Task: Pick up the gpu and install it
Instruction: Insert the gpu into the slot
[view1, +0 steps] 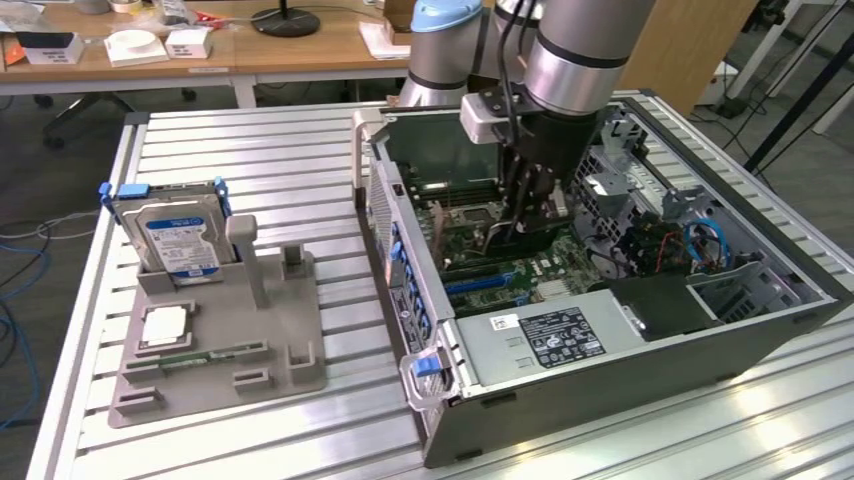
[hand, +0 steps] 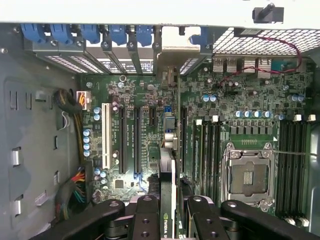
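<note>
Gpu (hand: 168, 200) clamped edge-on between the two black fingers (hand: 146, 220) of the tool (hand: 168, 220), partly closed on the thin card, green NVIDIA-marked edge showing right at the pads. Card running straight out from the tool, over the motherboard (hand: 150, 130), far end with silver bracket (hand: 170, 55) reaching the rear slot openings beside the blue latches (hand: 115, 32). Long black expansion slots (hand: 121, 140) just to one side of the card, empty CPU socket (hand: 248, 175) and memory slots (hand: 292, 170) to the other. Seen from outside, tool (view1: 527, 225) lowered deep inside the open computer case (view1: 801, 300), which lies on the slatted counter (view1: 267, 140). Well apart from the tool, toward the exterior view's left, grey fixture tray (view1: 287, 385) carrying a hard drive (view1: 178, 235) with blue label.
</note>
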